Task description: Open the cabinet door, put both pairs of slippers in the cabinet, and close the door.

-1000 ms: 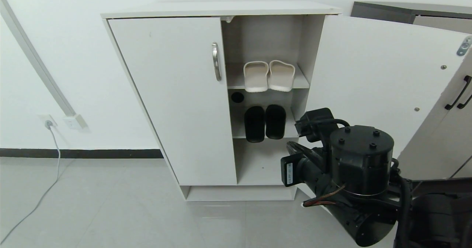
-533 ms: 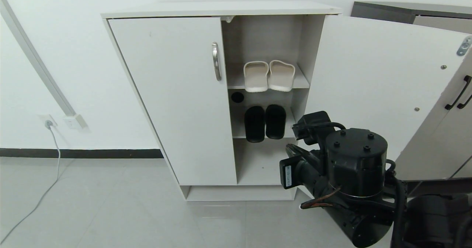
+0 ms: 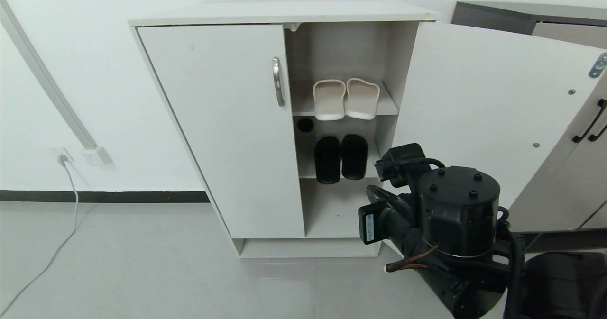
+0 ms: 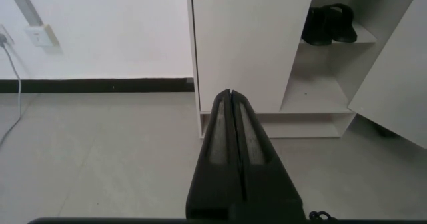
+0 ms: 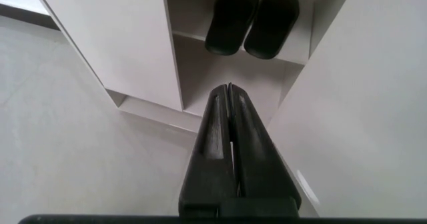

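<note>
Both left pincer (image 4: pixel 230 96) and right pincer (image 5: pixel 229 91) pinched together, empty; right arm (image 3: pixel 455 214) hides lower door (image 3: pixel 483 101) corner.

White slippers (image 3: pixel 329 100): two; black slippers (image 3: pixel 327 160): two; cabinets (image 3: pixel 284 13): seemingly two.

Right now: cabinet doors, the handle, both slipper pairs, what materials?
Cabinet doors: likely laminated board, matte white, flat, no grain. Handle: metal-looking, brushed silver sheen. White slippers and black slippers: probably moulded foam or rubber, matte, seamless.
</note>
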